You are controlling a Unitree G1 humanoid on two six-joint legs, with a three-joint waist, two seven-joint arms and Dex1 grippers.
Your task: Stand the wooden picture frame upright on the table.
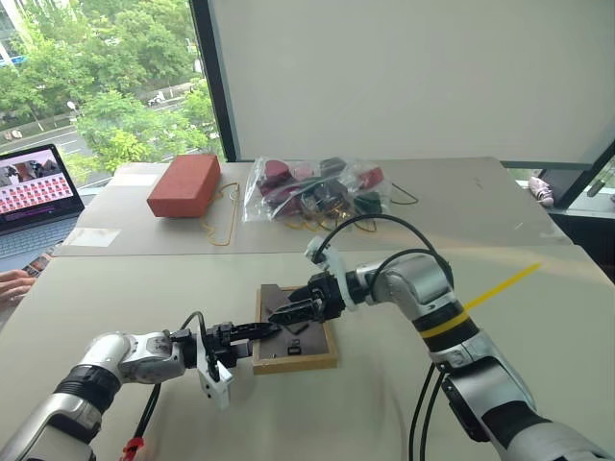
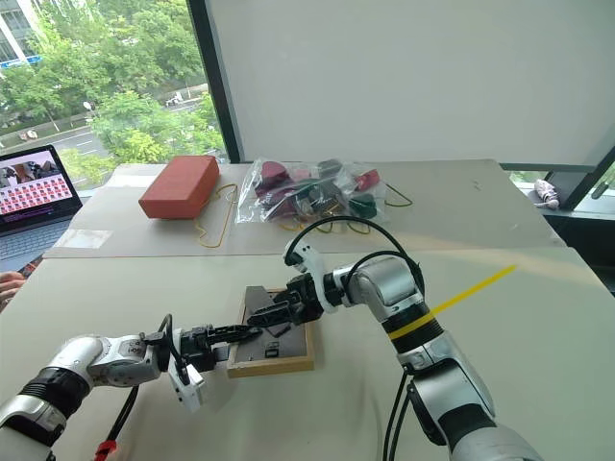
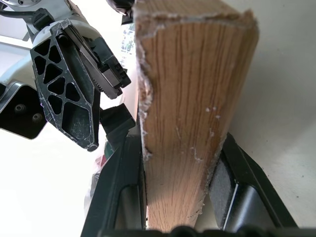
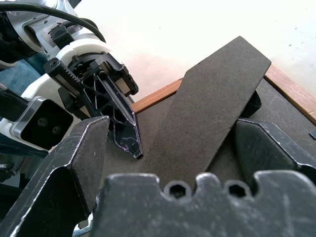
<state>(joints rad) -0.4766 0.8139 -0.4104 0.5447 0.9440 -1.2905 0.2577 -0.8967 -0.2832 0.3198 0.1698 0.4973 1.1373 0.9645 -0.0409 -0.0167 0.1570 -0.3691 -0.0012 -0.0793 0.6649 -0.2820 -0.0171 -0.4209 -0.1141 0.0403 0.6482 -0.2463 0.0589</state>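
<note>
Down on the table (image 1: 404, 384), near its middle, we see the wooden picture frame (image 1: 294, 360) lying face down, its dark grey back panel turned up toward us. Our left gripper (image 1: 252, 332) reaches in level from the left and is clamped on the frame's left wooden edge; in the left wrist view the light wood rail stands squeezed between the two black fingers (image 3: 121, 192), one finger against each face. Our right gripper (image 1: 291, 313) comes in from the right, tilted a little downward, and hovers just over the back panel with its jaws spread wide. In the right wrist view the hinged stand (image 4: 210, 106) rises at a slant off the panel and runs between the two parted fingers (image 4: 79, 163), touching neither as far as we can tell. The two grippers sit very close together over the frame's left half. Farther back on the table we see a red-orange block (image 1: 184, 185) and a clear plastic bag (image 1: 312, 187) of mixed items, both well apart from the frame. A laptop (image 1: 34, 197) stands open at the far left edge.
</note>
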